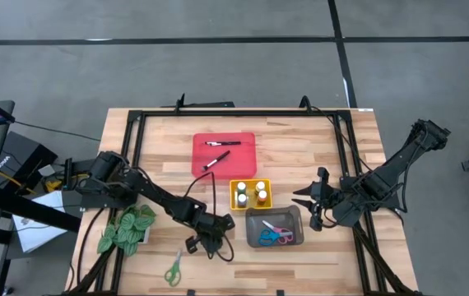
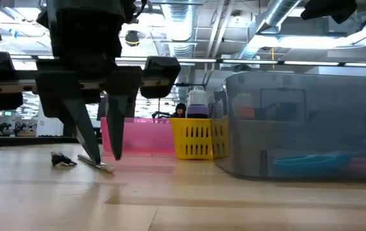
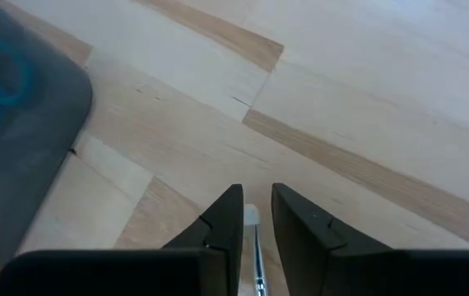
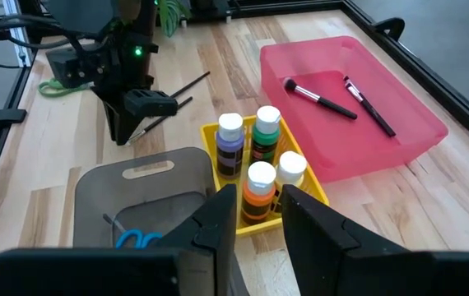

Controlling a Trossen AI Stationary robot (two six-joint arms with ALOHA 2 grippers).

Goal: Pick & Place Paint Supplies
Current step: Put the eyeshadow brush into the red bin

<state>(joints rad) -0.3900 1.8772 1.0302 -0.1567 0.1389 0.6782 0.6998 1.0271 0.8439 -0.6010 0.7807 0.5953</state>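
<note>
High view: a wooden bench point(image 1: 300, 140) holds a red tray point(image 1: 243, 160) with two paintbrushes in it, a yellow tray point(image 1: 240, 205) of four small paint bottles point(image 4: 255, 160), and a grey tray point(image 1: 294, 220) with pink and blue scissors point(image 1: 277, 236). The left gripper point(image 1: 204, 244) points down at the bench just left of the grey tray, its fingers nearly closed around a thin paintbrush point(image 2: 94, 163) that lies on the wood. Green scissors point(image 1: 173, 269) lie near the front edge, beside a leafy plant point(image 1: 126, 229). The right gripper point(image 1: 310, 205) hovers right of the trays, fingers slightly apart and holding nothing.
</note>
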